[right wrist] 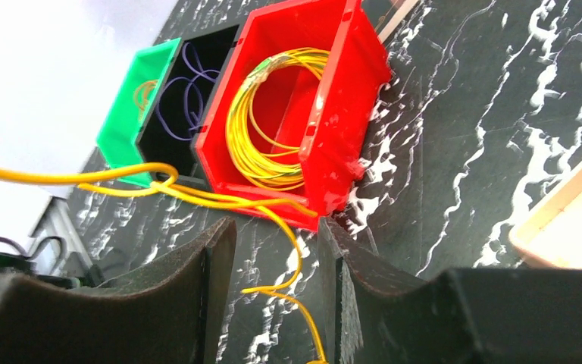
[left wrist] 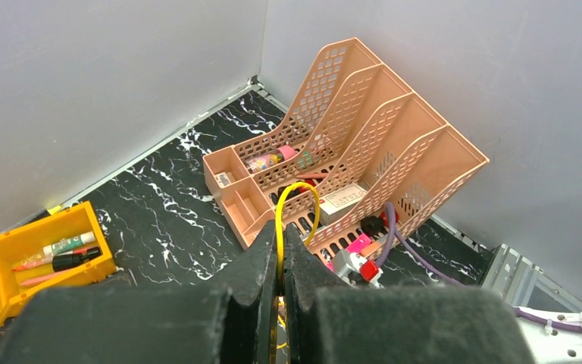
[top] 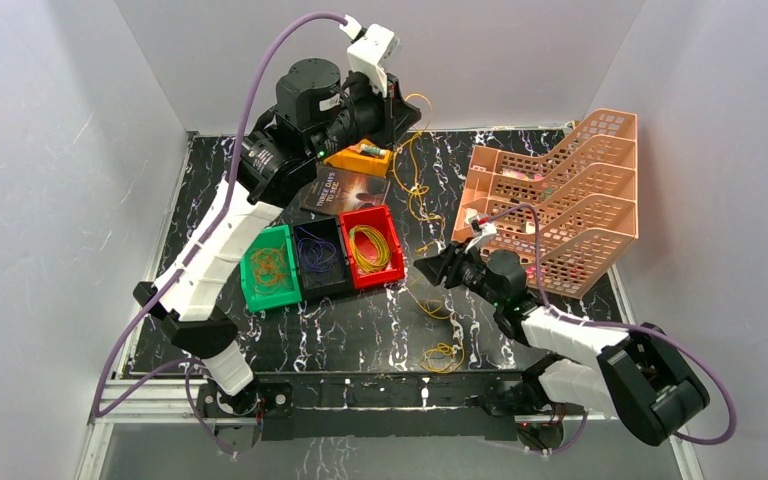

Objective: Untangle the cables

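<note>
My left gripper (top: 408, 112) is raised high at the back and is shut on a yellow cable (top: 415, 185) that hangs down to the table. In the left wrist view the fingers (left wrist: 264, 265) pinch the yellow loop (left wrist: 301, 193). My right gripper (top: 424, 268) is open, low beside the red bin. In the right wrist view a yellow strand (right wrist: 294, 254) runs between its spread fingers (right wrist: 216, 258), untouched. More yellow-orange loops (top: 443, 355) lie on the table near the front. The red bin (top: 372, 245) holds a yellow coil (right wrist: 265, 129), the black bin (top: 320, 255) purple cables, the green bin (top: 270, 265) orange ones.
A peach file rack (top: 560, 200) with small items stands at the right. A yellow-orange bin (top: 360, 157) with pens and a dark book (top: 345, 190) lie at the back. White walls enclose the black marbled table (top: 360, 335).
</note>
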Robot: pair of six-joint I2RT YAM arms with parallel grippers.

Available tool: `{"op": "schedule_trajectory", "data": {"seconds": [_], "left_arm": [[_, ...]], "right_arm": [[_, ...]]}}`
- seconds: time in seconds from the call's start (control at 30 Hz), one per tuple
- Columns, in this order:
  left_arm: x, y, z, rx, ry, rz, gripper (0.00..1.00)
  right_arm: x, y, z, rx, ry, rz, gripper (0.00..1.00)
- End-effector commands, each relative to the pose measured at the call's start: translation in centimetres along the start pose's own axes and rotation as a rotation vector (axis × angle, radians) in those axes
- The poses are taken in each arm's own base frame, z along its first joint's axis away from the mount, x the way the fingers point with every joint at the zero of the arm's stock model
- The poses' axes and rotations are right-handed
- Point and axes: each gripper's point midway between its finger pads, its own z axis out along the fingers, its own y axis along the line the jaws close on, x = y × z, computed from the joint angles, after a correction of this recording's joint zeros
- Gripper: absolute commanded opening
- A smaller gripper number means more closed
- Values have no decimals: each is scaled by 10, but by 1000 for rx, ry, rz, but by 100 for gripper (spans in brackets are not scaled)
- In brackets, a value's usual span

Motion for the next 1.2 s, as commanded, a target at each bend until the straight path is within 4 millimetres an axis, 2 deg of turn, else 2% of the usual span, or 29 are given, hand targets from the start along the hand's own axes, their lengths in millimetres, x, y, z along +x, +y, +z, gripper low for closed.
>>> {"op": "schedule_trajectory", "data": {"seconds": [0.0, 0.03, 0.07, 0.13, 0.3, 0.33, 0.37, 0.63, 0.83, 0.9, 1.03, 1.17], "left_arm": [[-14, -8, -12, 28, -41, 10, 0], [-14, -8, -12, 29, -40, 10, 0], [-15, -8, -13, 29, -42, 10, 0], [-14, -8, -13, 30, -40, 12, 0], [-15, -6, -17, 18, -44, 17, 0], [-15, -6, -17, 14, -44, 18, 0], [-15, -5, -18, 10, -46, 21, 0], [-16, 3, -19, -31, -49, 40, 0], [-12, 14, -19, -88, -37, 61, 0], [-15, 18, -21, -111, -44, 71, 0], [-27, 27, -27, -166, -72, 101, 0], [-39, 40, -35, -241, -98, 144, 0]], "right_arm": [[-36, 17, 15, -84, -111, -226, 53], [-32, 20, 16, -86, -96, -116, 53], [-28, 17, 17, -80, -84, -109, 71], [-36, 23, 25, -100, -87, -116, 57], [-20, 21, 23, -116, -34, -106, 30], [-6, 13, 17, -98, -6, -91, 26], [0, 10, 14, -88, 3, -82, 22], [33, -13, -11, 11, 82, -10, 1], [57, -23, -37, 72, 155, 48, 0], [71, -35, -47, 131, 198, 76, 0], [90, -49, -62, 202, 241, 113, 0], [102, -56, -68, 228, 260, 141, 0]]}}
